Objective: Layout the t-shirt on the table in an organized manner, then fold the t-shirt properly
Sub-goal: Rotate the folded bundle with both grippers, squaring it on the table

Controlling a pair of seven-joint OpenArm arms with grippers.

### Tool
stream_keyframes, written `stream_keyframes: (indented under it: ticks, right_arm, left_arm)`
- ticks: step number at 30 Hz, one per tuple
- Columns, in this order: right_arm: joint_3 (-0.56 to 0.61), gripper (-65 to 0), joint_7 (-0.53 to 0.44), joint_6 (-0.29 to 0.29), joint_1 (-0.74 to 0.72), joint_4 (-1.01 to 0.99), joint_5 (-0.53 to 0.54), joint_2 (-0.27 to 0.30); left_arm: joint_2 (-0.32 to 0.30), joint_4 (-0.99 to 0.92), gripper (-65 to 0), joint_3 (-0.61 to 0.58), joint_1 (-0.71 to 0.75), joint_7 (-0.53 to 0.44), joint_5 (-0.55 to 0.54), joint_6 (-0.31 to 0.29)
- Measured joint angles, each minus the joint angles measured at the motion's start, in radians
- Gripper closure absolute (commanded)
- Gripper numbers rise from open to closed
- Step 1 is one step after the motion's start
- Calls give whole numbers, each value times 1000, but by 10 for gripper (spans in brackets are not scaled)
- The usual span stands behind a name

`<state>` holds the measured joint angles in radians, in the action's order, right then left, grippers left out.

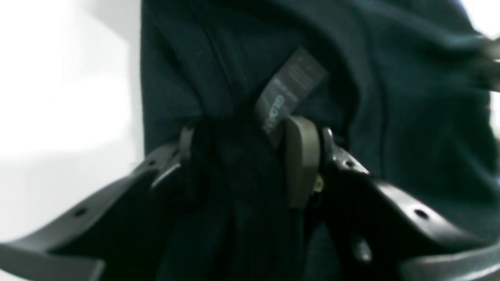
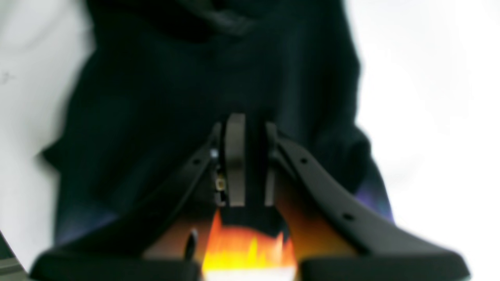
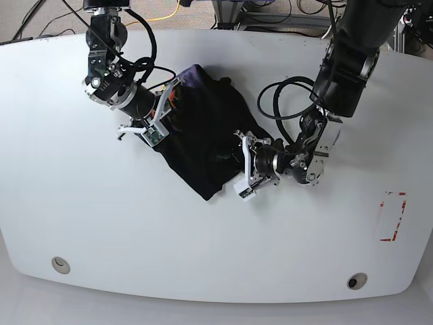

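L wrist view: left gripper (image 1: 250,164), dark plastic w/ tan pads, jaws pinched on a thick bunch of the black cloth t-shirt (image 1: 390,117). Grey neck label (image 1: 287,91) w/ white lettering sticks up just beside the tan pad (image 1: 300,156). Cloth beyond hangs in soft vertical folds; white glossy tabletop (image 1: 58,97) shows at frame left. Blurred.

R wrist view: right gripper (image 2: 250,164), jaws nearly together, clamping a fold of the shirt; a thin strip of black cloth sits btwn the pads. Orange-yellow print (image 2: 246,246) shows below the fingers, purple patch (image 2: 375,195) at the shirt's right edge. Shirt fills mid-frame, table white on both sides.

Base view: shirt lies bunched, not spread, in the table's upper-middle, running diagonally btwn the two grippers. Right gripper at its upper-left edge, left gripper at its lower-right edge. Near edge of table: two small round holes (image 3: 61,264). Red tape mark (image 3: 391,217) far right, well apart from the shirt. Cables (image 3: 169,13) on the floor past the far edge.
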<state>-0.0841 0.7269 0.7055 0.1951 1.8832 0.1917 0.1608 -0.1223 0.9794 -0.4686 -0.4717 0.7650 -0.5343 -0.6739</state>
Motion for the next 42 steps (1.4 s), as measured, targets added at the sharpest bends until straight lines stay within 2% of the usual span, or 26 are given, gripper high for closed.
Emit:
stream_keyframes:
  ticks: [5,11,14,20,23,27,32,37,42]
  right_arm:
    - [-10,-62,73,-10,-11,111,-7,-3]
    - [-5,-62,89,-1,-39,127,13,18]
    - [-7,-62,89,-3,-53,98,0,45]
    - [-8,-62,90,-6,-116,-6,-4,53]
    - [3,-62,34,-5,-158,-90,-2,62]
    - [2,-62,-56,-4,-195,-217,2,77]
    - [0,-62,-150,-18,-211,-378,-10,84]
    - [3,-62,-179,-14,-186,-401,-4,83]
    - [1,-62,-182,-19,-122,-347,-4,80]
  left_arm:
    - [-16,120,-274,0,-21,100,-34,5]
    - [-39,353,-274,52,-7,212,-133,-2]
    - [-43,466,-274,94,55,259,-144,5]
    - [-51,576,-274,124,233,311,-129,3]
    - [-51,586,-274,121,309,319,-126,2]
    - [-50,565,-274,124,355,295,-122,3]
    - [-48,505,-274,120,383,208,-35,2]
    - [-47,418,-274,122,365,114,17,-28]
    - [-39,298,-274,119,270,43,79,-58]
